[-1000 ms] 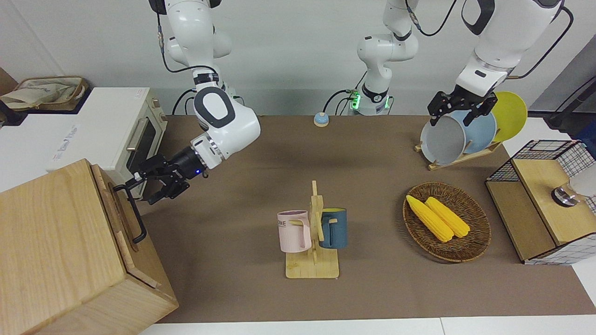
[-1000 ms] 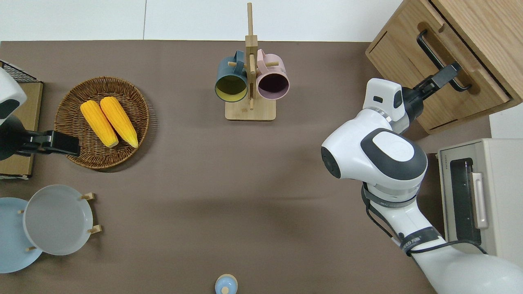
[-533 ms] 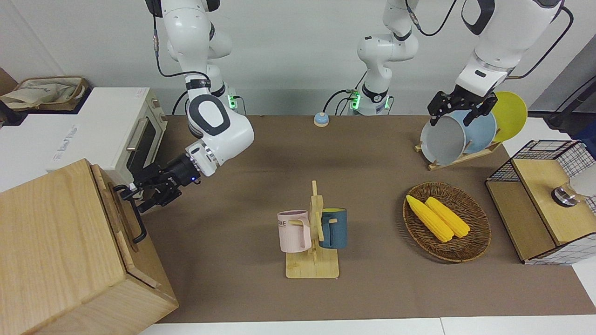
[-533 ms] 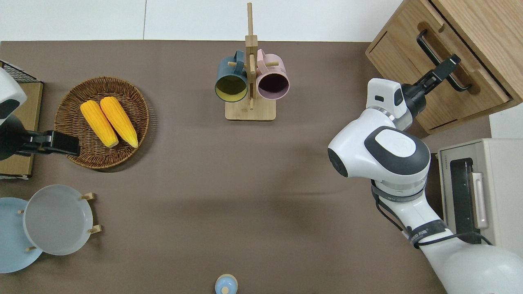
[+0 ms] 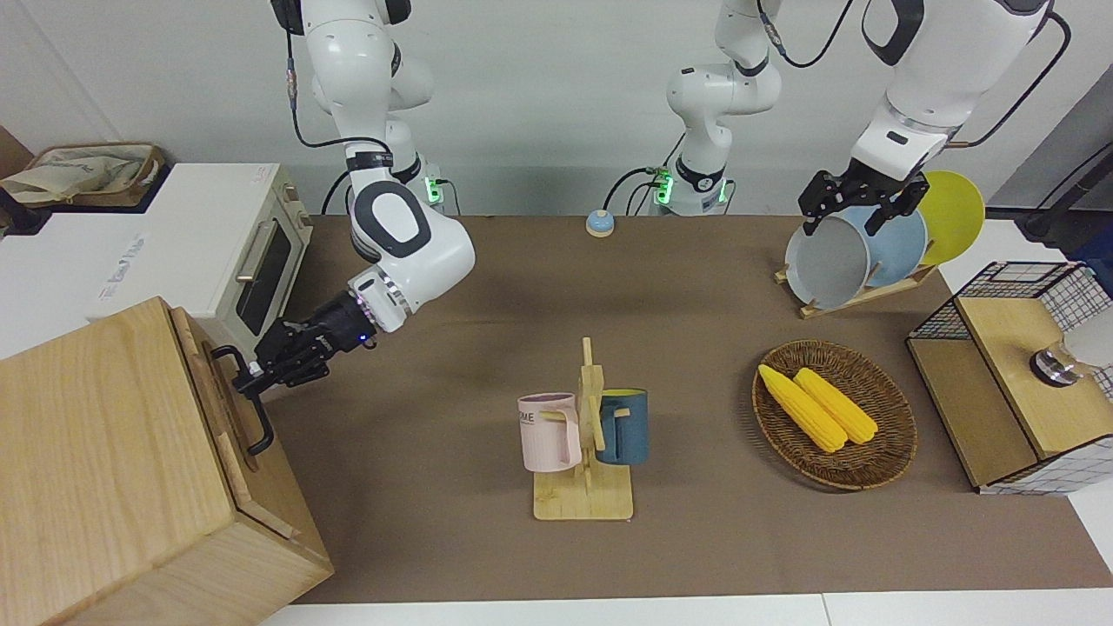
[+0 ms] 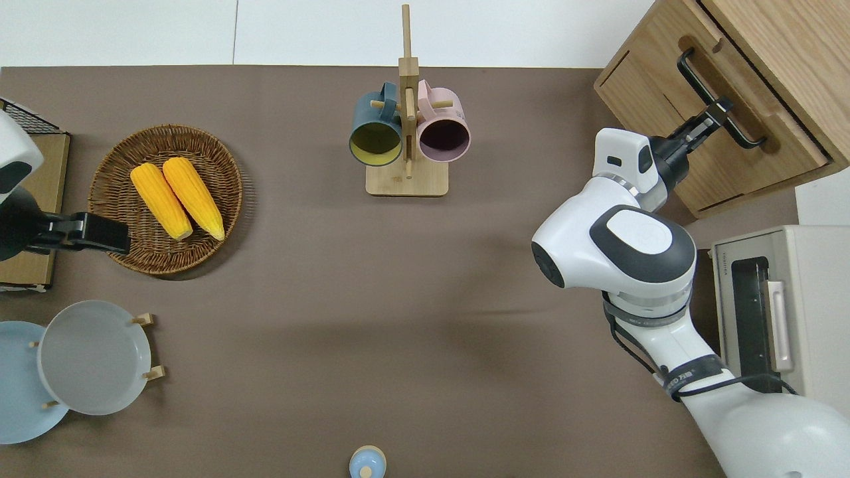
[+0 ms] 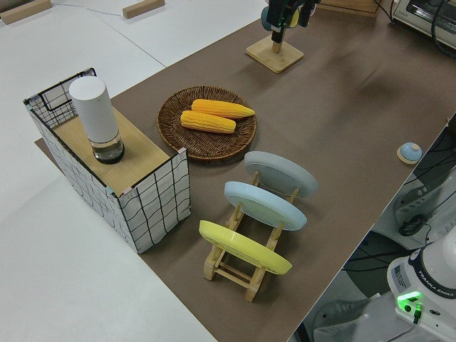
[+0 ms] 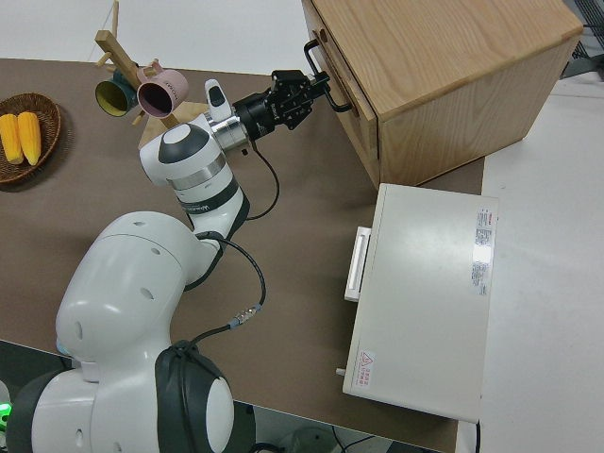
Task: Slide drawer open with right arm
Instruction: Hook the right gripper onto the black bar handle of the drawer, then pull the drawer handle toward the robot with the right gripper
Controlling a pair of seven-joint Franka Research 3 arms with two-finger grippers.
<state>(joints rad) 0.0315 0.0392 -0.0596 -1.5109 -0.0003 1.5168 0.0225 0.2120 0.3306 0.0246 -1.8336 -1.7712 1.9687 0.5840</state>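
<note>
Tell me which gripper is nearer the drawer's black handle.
Right. The right gripper is at the handle, apparently closed around it; the left arm is parked.

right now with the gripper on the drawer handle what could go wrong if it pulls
The right gripper grips the black bar handle near its middle, but a pull could still skew the drawer and jam it. The cabinet sits loose on the table and might drag along.

The wide, shallow light-wood drawer point(image 6: 720, 116) with a black metal bar handle point(image 6: 719, 99) sits nearly closed in the big light-wood cabinet point(image 5: 113, 469).
</note>
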